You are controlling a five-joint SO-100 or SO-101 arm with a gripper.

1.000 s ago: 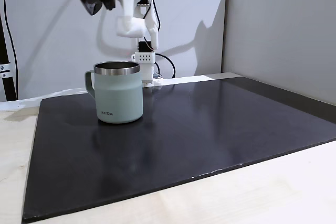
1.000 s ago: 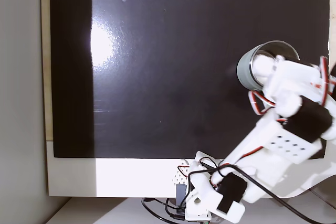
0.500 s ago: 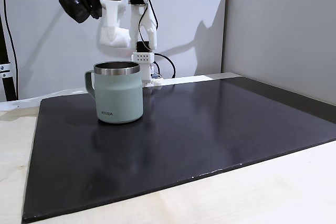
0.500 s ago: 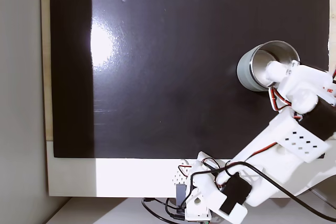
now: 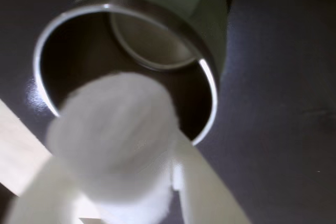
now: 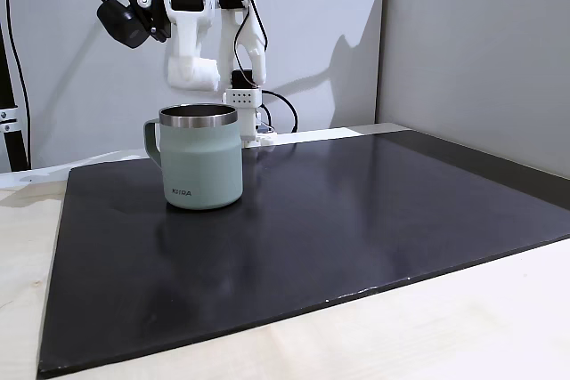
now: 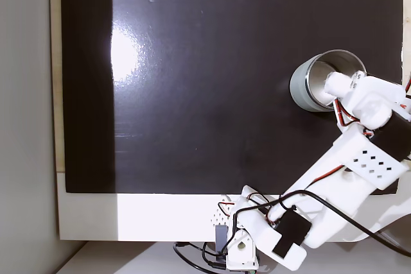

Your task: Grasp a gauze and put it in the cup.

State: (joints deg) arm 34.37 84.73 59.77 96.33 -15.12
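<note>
White gauze roll [image 5: 118, 145] above upright sage-green cup [image 6: 201, 160], over its steel rim.

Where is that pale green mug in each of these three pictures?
Wrist view: the pale sage-green mug with a steel rim sits in the upper middle, seen from above, open mouth showing.
Fixed view from the side: the mug stands left of centre on the black mat.
Fixed view from above: at the right edge.
Shared landmark: the black mat.
</note>
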